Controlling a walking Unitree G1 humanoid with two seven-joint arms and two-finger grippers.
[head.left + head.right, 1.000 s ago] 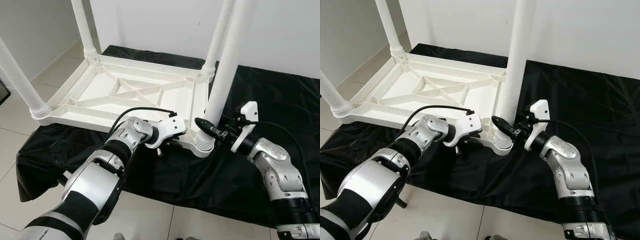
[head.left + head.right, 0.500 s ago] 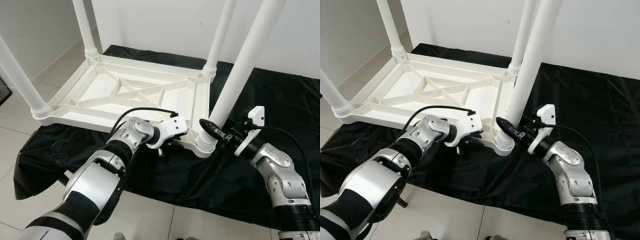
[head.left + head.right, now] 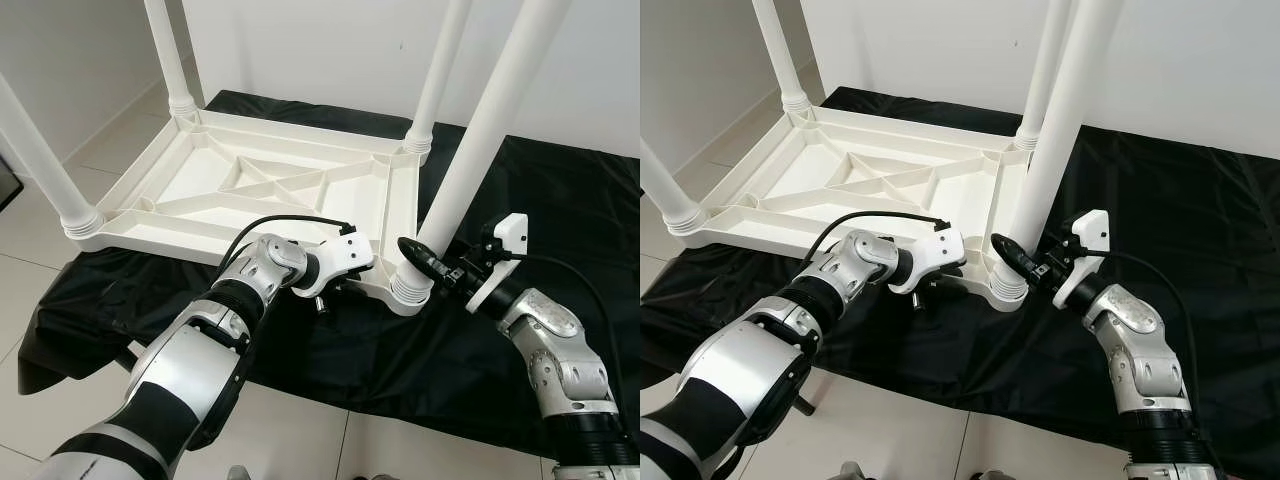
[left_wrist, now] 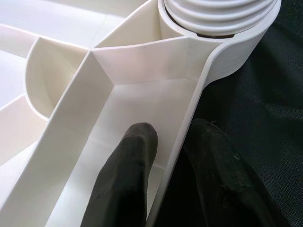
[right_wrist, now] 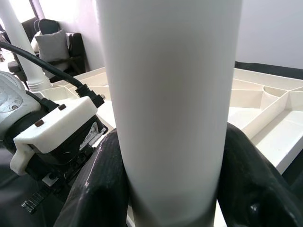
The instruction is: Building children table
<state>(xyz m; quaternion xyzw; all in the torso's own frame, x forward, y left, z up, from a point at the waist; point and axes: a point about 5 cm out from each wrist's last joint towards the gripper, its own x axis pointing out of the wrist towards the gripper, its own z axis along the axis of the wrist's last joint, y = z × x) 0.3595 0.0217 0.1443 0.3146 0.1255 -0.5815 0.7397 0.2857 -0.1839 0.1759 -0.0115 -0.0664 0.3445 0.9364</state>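
Upturned white plastic table top (image 3: 200,190): left gripper (image 4: 163,184) clamped its rim; right gripper (image 5: 168,189) clasped tilted white cylindrical leg (image 3: 480,140)

Black cloth (image 3: 560,190) spread over a table, creased and glossy, reaching back to the wall. Pale floor tiles (image 3: 30,235) bare on the left of the cloth and along its near edge, with dark grout lines. White wall (image 3: 330,50) behind, plain, a small dark speck on it. Dark chair (image 5: 52,45) with a grey cushion (image 5: 48,47) well apart, in the background of the right wrist view.
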